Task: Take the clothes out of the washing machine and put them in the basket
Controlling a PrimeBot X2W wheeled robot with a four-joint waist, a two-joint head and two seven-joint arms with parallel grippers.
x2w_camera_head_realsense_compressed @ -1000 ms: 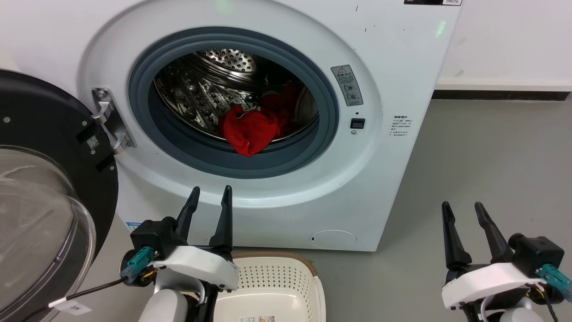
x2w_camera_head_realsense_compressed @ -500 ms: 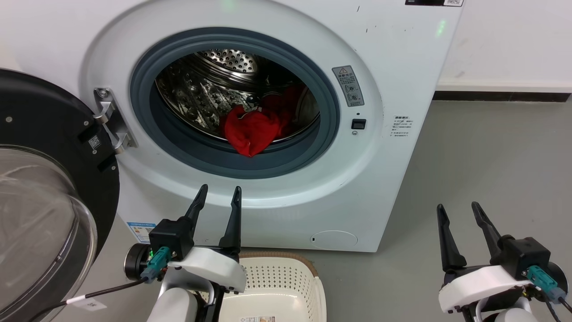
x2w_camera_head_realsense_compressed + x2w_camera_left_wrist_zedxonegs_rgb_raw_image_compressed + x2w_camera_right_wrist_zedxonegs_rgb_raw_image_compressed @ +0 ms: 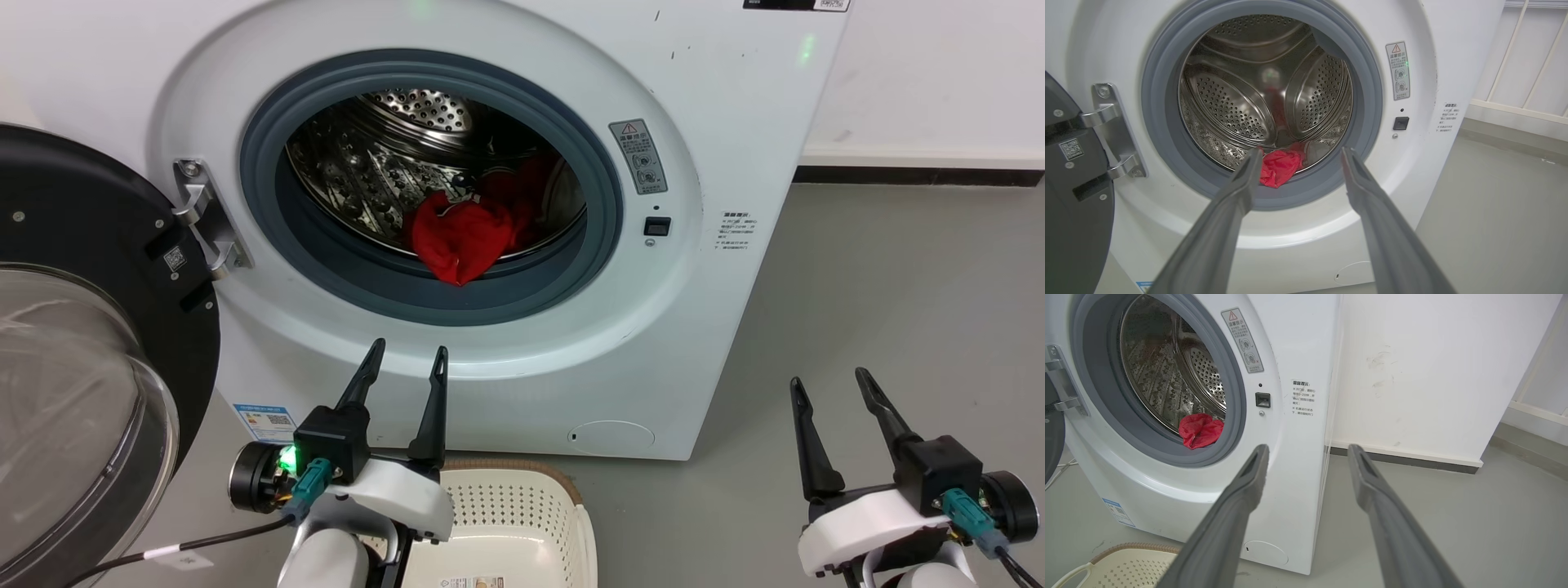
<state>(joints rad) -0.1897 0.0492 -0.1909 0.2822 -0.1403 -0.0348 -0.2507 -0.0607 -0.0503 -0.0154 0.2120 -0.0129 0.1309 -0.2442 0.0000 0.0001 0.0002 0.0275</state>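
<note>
At centre frame, the jersey [image 3: 461, 241] sags at the mouth of the washer [image 3: 735, 122], looking soft, light and floppy, best pinched at its front fold, while left gripper [image 3: 408, 349] and right gripper [image 3: 827, 377] sit below, jaws spread, empty.

Clothes [image 3: 461, 238] in washing machine [image 3: 718, 122]

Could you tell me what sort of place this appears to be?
Probably a laundry corner of a plain room: a front-loading washing machine stands on a grey floor against a white wall, with a basket in front.
</note>
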